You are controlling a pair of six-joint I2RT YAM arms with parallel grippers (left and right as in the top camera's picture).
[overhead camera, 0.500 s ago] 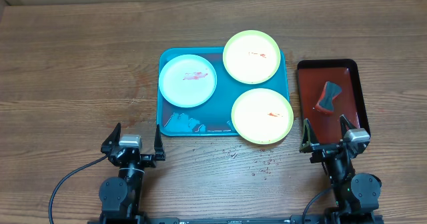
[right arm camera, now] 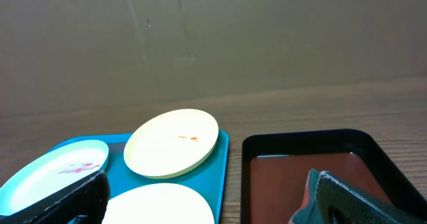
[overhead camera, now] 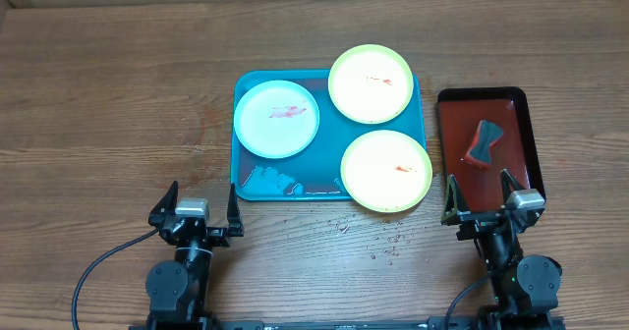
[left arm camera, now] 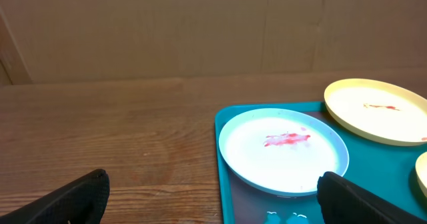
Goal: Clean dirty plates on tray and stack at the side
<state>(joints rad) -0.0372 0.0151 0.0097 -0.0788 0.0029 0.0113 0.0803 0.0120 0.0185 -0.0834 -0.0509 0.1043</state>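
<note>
From overhead, three plates sit on the teal tray (overhead camera: pixel 316 176): one pale blue plate (overhead camera: pixel 278 119) and two yellow, while my left end effector (overhead camera: pixel 202 192) and right end effector (overhead camera: pixel 479 185) wait near the table's (overhead camera: pixel 98 124) front edge, both spread wide and empty. The left wrist view faces the blue plate's red smear. The right wrist view shows the yellow pair. They look light, stiff and slick, so I'd pinch an overhanging rim.

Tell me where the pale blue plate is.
Overhead view: the pale blue plate lies on the teal tray, at its left end, beside the far yellow-green plate and ahead of the left gripper.
</note>
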